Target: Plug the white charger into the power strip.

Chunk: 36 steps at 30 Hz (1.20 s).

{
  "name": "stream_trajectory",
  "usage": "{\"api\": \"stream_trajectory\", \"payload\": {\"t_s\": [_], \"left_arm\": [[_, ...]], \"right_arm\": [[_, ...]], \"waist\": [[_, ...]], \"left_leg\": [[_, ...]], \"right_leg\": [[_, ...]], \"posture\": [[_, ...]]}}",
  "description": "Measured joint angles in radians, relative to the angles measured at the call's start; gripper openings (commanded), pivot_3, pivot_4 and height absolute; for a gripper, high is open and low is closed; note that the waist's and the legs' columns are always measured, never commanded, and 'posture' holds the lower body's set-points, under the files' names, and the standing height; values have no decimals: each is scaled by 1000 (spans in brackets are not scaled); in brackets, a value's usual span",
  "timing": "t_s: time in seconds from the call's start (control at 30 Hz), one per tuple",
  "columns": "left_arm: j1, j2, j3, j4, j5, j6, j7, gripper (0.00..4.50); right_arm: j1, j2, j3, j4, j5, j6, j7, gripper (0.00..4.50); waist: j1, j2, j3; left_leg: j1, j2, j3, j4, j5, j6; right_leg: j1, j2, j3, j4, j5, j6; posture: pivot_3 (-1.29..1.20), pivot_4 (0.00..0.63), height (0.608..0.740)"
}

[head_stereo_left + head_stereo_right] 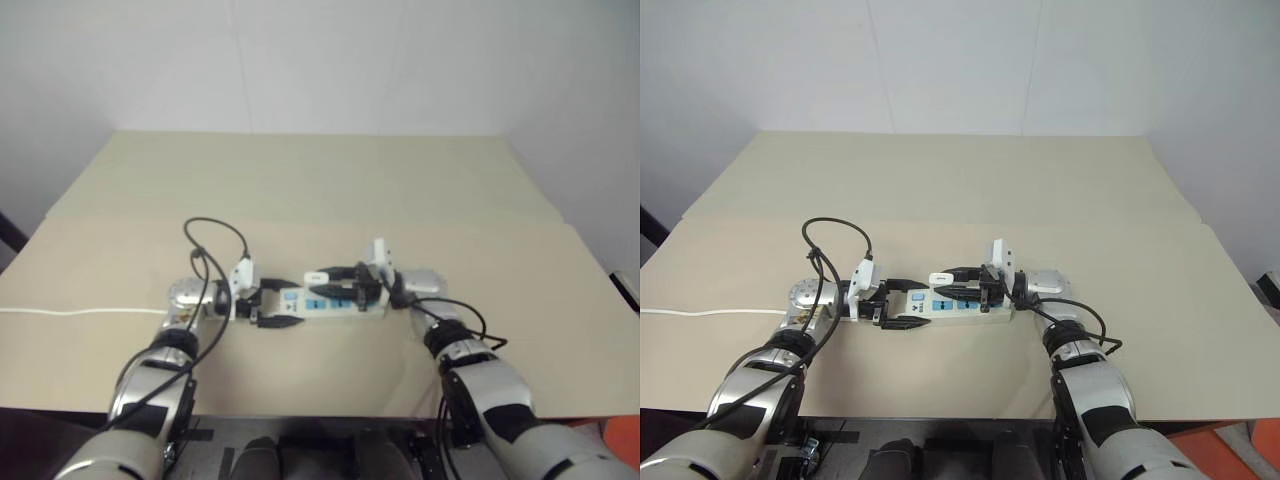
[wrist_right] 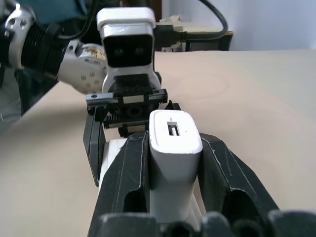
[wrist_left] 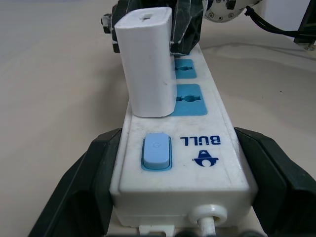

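Charger (image 3: 148, 59) prongs hidden; its base meets the strip (image 3: 197, 163) at the socket nearest the switch, so how deep it sits can't be told. In the right wrist view the charger's lower body shows between the right gripper (image 2: 174, 163) fingers, strip mostly blocked behind them. Left wrist view: strip's far end hidden behind the right gripper, cord (image 3: 207, 222) cut by the frame edge. Head views: sockets too small to count surely; cord (image 1: 60, 312) runs off the picture's left edge.
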<state>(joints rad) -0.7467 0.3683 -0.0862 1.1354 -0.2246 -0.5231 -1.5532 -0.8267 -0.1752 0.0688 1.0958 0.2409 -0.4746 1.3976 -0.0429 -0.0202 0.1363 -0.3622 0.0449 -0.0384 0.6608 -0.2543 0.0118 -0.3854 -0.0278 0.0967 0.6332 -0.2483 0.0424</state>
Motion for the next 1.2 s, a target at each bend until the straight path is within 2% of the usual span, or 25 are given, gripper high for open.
{"api": "stream_trajectory", "payload": {"t_s": [0.5,0.87,1.07,1.2], "left_arm": [[7,10,1,0,-12,4,14,3260],[8,14,-13,-7,-24,18,18,3260],[11,7,-23,-26,-30,19,16,3260],[11,7,-24,-32,-32,18,9,3260]], "right_arm": [[-81,-8,46,56,-60,7,-2,1151],[-81,-8,41,56,-61,23,-2,1151],[-59,-40,28,68,-83,-51,-31,3111],[-57,-67,-11,83,-80,-67,-25,4457]], "waist": [[-9,0,0],[-10,0,0],[-1,0,0],[0,0,0]], "left_leg": [[1,0,0,-1,0,0],[2,0,0,-1,0,0],[-1,0,-1,-1,0,0],[-4,0,-1,-2,0,0]], "right_leg": [[-1,1,0,1,0,0],[0,1,1,1,0,0],[-1,0,0,-2,0,0],[-3,0,0,-3,3,-7]], "posture": [[0,150,740],[0,150,740],[0,150,740],[0,150,740]]}}
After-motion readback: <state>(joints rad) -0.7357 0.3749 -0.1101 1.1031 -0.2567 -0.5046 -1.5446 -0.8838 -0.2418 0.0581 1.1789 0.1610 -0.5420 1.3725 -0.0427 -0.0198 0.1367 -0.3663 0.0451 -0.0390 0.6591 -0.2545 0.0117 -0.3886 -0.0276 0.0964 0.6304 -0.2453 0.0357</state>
